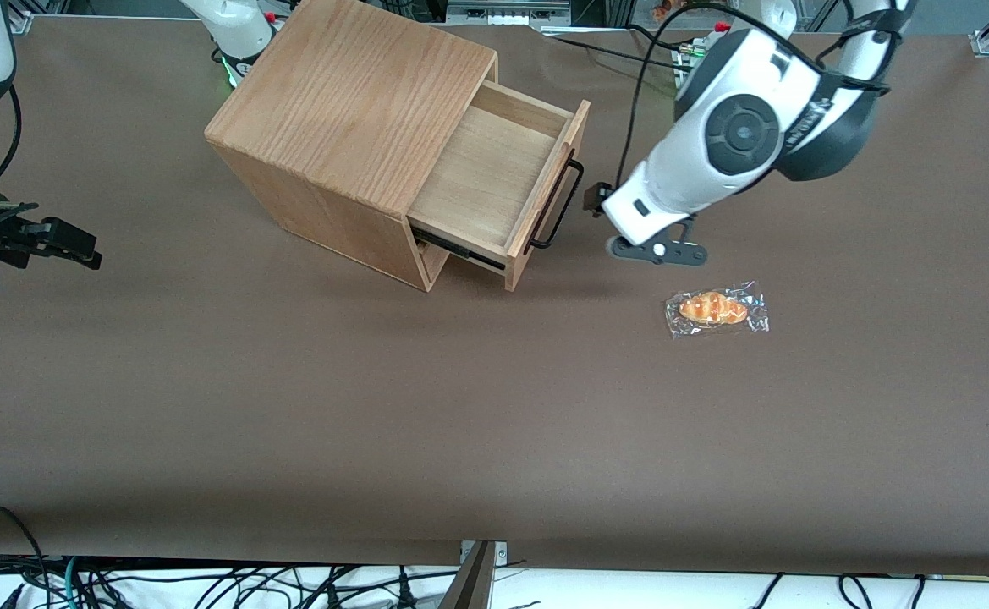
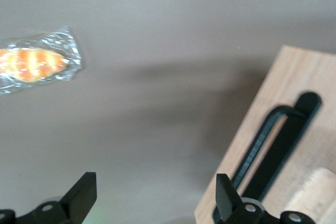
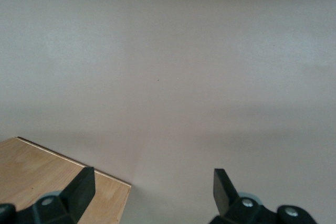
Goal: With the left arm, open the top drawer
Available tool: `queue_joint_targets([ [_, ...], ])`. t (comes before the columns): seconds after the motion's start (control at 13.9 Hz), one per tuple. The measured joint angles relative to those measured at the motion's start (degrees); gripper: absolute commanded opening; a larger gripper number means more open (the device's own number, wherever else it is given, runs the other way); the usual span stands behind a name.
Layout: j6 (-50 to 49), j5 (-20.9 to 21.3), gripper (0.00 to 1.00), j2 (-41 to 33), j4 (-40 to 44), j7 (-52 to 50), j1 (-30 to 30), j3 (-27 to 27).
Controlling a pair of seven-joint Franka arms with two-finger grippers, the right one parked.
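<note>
The shallow light-wood top drawer [image 1: 494, 182] stands pulled well out of the oak-grained wooden cabinet box [image 1: 350, 127], its pale plywood floor bare and open to view. Across its front runs the long black metal bar handle [image 1: 555, 207], and nothing is gripping it. The cabinet sits on the brown table [image 1: 376, 406], toward the edge farther from the front camera.

Just beside the drawer front, toward the working arm's end of the table, hangs the white left arm [image 1: 735, 135] with dark grey bands, round dark disc on its wrist housing. Its small dark gripper [image 2: 155, 195] hovers near the handle, apart from it, fingers spread wide with only table between them.

A little nearer the front camera than the gripper lies a golden bread roll in clear plastic wrap [image 1: 717, 309], flat on the table.
</note>
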Motion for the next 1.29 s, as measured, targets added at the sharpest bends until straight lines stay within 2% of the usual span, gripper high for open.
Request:
queue_joint_targets([
  [0.36,-2.6,0.3,1.00,-0.2,1.9,0.0,5.7,0.4],
  [0.93,-8.4,3.4,1.00,-0.4,7.3,0.0,12.3,0.8],
  [1.29,-8.8,6.7,1.00,-0.5,8.1,0.1,14.4,1.7],
])
